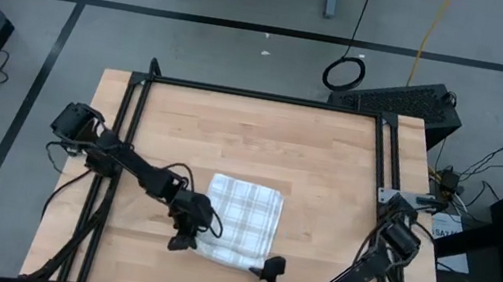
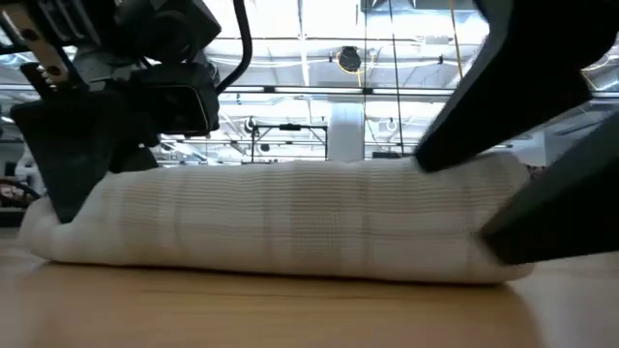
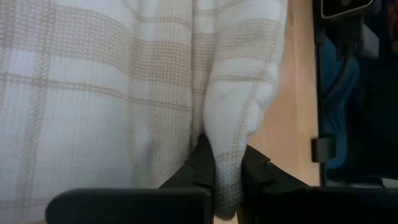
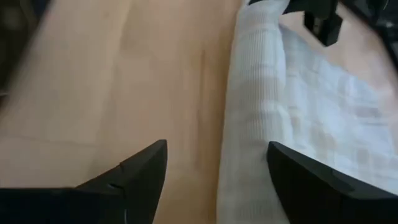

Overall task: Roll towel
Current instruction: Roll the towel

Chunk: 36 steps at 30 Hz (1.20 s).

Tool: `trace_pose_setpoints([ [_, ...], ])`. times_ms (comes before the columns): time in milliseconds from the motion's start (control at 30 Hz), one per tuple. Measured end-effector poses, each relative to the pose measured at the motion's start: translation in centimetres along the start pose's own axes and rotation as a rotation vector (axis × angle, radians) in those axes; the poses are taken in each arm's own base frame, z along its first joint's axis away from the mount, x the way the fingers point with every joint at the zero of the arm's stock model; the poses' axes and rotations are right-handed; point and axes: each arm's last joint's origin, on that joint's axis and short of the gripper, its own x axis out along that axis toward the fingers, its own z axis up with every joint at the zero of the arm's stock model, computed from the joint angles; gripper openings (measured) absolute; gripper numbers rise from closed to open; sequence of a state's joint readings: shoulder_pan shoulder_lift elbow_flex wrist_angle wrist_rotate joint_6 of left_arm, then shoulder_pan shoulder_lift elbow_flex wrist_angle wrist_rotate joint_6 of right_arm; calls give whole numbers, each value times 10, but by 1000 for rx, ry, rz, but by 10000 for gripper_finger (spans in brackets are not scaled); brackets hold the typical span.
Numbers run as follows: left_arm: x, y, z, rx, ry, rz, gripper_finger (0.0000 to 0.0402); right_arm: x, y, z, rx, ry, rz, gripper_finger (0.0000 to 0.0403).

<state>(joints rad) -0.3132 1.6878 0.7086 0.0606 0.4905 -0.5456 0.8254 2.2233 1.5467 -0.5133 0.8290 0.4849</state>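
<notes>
The white plaid towel (image 1: 242,215) lies on the wooden table (image 1: 232,138), its near edge rolled into a thick roll (image 2: 290,217) that rests on the wood. My left gripper (image 1: 183,242) is at the roll's left end, shut on cloth. My right gripper (image 1: 267,268) stands open at the roll's right end. In the right wrist view its two fingers (image 4: 146,171) stand on either side of the roll (image 4: 249,124). My left gripper pinches a bunched fold of the towel (image 3: 231,155) at the left end of the rolled near edge, between its two fingers. The fingers slant down from the table's left. The cloth rests on the table; how many layers are held, I cannot tell. Whether my right gripper touches the roll, I cannot tell.
Black frame rails (image 1: 263,97) run along the table's far, left and right sides. Bare wood lies beyond the towel toward the far edge. The right arm (image 1: 363,270) reaches in along the near right corner.
</notes>
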Motion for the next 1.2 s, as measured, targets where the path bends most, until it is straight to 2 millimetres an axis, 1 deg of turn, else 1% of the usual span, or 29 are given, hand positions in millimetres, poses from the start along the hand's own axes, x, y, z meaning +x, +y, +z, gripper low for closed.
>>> trace_pose_setpoints([
  [67, -1, 1, 2, -16, -11, -7, 27, 7, 1, -2, -27, -4, -30, 267],
  [200, -3, 4, 4, -34, -14, -9, 30, 14, 0, -5, -59, -17, -91, 267],
  [400, -4, 6, 5, -43, -16, -17, 31, 24, -11, -5, -23, 25, -127, 267],
  [600, -4, 6, 5, -44, -15, -18, 32, 35, -24, -5, 35, 102, -124, 262],
  [800, -4, 6, 5, -62, -14, -17, 32, 36, -25, -6, -25, 108, -129, 244],
  [1100, -4, 6, 5, -62, -20, -7, 33, 35, -27, -7, -70, 107, -161, 243],
  [1200, -4, 6, 5, -62, -24, -2, 33, 38, -31, -7, -68, 119, -166, 243],
])
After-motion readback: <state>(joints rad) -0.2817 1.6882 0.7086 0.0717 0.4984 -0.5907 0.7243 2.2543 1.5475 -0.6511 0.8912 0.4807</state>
